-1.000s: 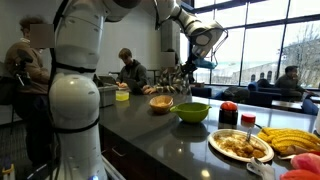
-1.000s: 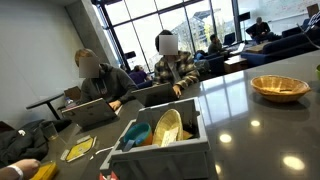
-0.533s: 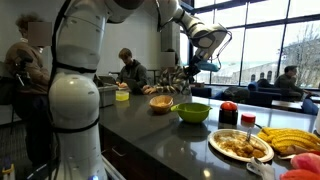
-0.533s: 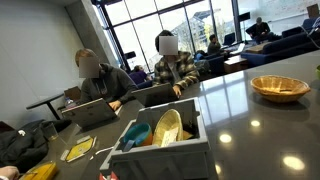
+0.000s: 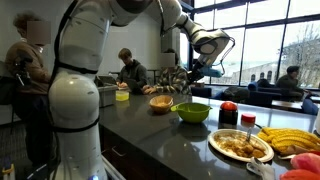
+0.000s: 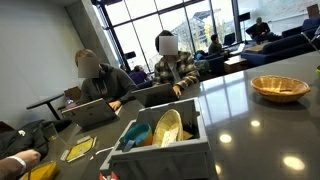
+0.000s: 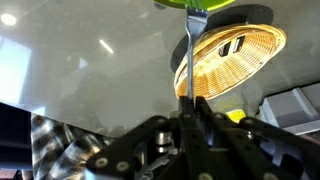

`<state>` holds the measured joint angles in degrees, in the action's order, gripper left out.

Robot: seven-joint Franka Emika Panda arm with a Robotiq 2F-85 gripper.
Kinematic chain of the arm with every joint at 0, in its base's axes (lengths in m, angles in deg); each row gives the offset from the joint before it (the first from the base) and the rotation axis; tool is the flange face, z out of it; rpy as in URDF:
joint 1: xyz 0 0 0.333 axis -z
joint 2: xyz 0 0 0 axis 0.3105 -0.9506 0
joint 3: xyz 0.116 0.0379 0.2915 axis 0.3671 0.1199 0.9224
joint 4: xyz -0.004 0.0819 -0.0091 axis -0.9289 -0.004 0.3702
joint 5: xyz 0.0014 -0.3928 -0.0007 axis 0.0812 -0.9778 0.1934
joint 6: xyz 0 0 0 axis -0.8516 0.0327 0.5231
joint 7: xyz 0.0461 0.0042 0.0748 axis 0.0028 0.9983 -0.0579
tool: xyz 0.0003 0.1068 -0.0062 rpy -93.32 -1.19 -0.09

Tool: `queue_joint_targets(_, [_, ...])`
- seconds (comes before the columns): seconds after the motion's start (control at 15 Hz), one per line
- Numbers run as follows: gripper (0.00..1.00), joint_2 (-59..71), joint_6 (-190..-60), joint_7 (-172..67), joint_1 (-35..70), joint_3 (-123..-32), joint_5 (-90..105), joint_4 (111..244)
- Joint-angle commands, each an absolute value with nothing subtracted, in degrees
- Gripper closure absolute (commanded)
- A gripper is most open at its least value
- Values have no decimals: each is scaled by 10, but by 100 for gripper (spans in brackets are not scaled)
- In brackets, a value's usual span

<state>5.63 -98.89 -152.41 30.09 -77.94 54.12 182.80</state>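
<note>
Tool (image 7: 188, 102) clamped on a metal utensil (image 7: 187, 55) — wicker basket (image 7: 240, 58) and green bowl (image 7: 210, 4) below.

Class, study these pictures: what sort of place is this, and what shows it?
Probably a café or campus lounge: a long dark counter with a plate of food and green bowl, people at laptops, and tall windows behind.

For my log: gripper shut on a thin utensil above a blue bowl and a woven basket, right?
The bowl is green, not blue, as an exterior view shows. The gripper is shut on the thin utensil, above that bowl and the woven basket.
</note>
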Motion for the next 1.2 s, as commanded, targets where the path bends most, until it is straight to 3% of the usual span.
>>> queue_joint_targets(0.0, [97,54,-994,-1520,309,-781,542,1829])
queue_joint_targets(0.67, [97,63,-1020,-1520,316,-786,538,1853])
queue_joint_targets(1.13, [97,79,-1107,-1564,318,-780,590,1914])
